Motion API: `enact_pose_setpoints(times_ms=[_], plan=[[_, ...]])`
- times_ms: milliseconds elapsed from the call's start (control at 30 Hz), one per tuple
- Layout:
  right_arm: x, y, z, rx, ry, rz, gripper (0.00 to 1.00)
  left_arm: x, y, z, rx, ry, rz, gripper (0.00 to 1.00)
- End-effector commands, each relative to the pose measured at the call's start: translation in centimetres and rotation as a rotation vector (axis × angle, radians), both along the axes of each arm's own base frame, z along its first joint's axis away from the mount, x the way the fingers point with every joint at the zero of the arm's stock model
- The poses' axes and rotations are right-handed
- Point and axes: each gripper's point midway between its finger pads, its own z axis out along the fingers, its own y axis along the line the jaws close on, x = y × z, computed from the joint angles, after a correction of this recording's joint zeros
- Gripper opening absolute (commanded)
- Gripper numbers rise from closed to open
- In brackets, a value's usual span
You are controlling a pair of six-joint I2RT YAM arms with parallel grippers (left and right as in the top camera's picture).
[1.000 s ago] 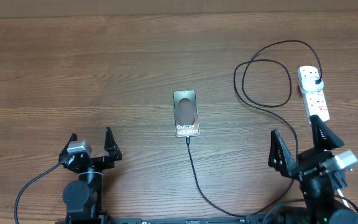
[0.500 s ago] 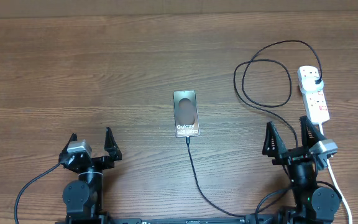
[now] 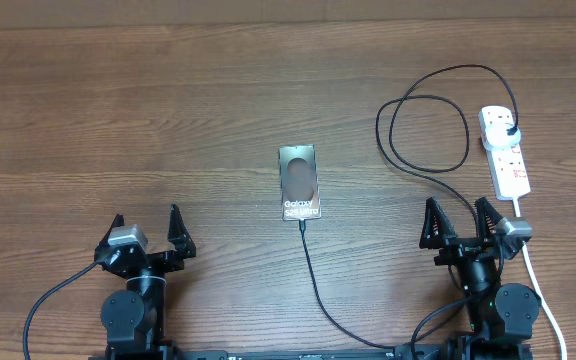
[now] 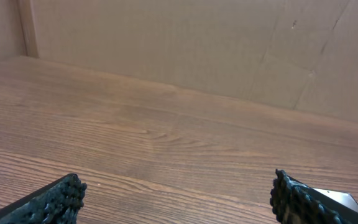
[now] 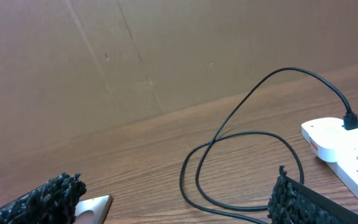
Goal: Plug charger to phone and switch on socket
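The left gripper (image 3: 146, 220) and right gripper (image 3: 457, 210) are being held wide open, empty, either side of the phone (image 3: 299, 182).

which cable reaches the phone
The thin black charger cable; its tip meets the phone at its lettered end, while the thick white cord just trails from the socket strip.

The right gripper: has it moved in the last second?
Yes. The right gripper has shifted left, away from the socket's near end, which it overlapped before.
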Motion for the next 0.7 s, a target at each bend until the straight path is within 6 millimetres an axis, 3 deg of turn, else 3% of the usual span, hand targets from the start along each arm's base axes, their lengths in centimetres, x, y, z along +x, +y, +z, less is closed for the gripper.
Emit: enact_pose_setpoints(times_ms=[0, 500, 667], plan=[[0.07, -0.11, -0.42, 0.003, 0.008, -0.008, 1.00, -0.05, 0.35, 0.06, 0.024, -0.005, 0.017, 1.00], [0.08, -0.11, -0.42, 0.002, 0.007, -0.009, 1.00, -0.05, 0.35, 0.06, 0.024, -0.005, 0.017, 1.00], [0.11, -0.53, -0.55, -0.108, 0.002, -0.033, 1.00, -0.05, 0.35, 0.06, 0.024, -0.005, 0.017, 1.00]])
